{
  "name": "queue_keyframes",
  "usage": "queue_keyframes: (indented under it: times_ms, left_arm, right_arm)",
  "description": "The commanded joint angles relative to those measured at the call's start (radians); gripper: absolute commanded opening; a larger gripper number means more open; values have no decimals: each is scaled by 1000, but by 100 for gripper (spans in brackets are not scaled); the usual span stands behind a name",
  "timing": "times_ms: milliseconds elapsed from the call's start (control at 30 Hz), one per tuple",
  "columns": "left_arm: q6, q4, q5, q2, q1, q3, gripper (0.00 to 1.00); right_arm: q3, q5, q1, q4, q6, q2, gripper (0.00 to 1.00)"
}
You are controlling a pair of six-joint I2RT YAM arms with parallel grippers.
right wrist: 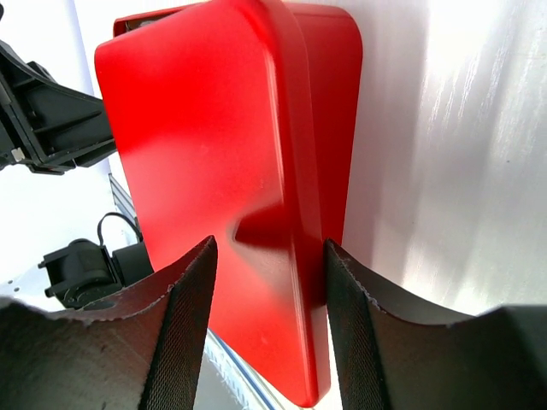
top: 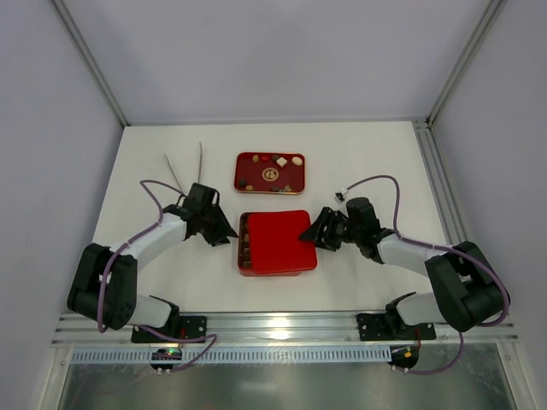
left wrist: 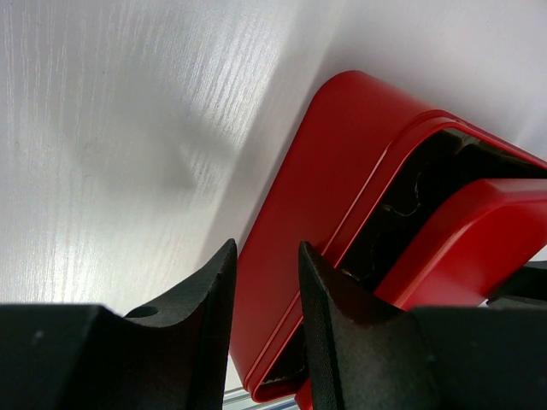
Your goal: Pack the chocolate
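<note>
Centrally, a red lid (top: 280, 242) sits askew on the box (top: 245, 243), right hand (top: 318, 231) loosely straddling its edge; left hand (top: 224, 229) is just outside the box wall; a chocolate tray (top: 270, 172) lies behind.

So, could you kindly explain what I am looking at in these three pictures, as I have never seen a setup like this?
These are two small robot arms bolted at the near edge of a white table. The wide picture comes from a fixed camera above and behind them. The other two come from cameras on the wrists, so each shows its own black fingers.

In the middle sits a red box with a red lid lying askew over it, leaving a strip uncovered on the left. The left gripper has its fingers just outside the box's left wall. The right gripper has its jaws either side of the lid's right edge, with gaps showing, so it seems not to be gripping. Further back lies a red tray holding a few chocolates.
</note>
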Motion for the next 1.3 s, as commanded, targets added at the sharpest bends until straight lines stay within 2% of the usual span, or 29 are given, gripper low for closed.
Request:
queue_keyframes:
  times_ms: [0, 767, 1267]
  left_arm:
    - [19, 38, 26, 9, -9, 38, 34]
    - [-34, 69, 37, 14, -70, -2, 33]
    - [30, 8, -21, 14, -86, 55, 35]
  right_arm:
    - [50, 33, 7, -11, 12, -27, 55]
    - [113, 156, 33, -64, 111, 14, 54]
    - [171, 197, 60, -127, 107, 48, 56]
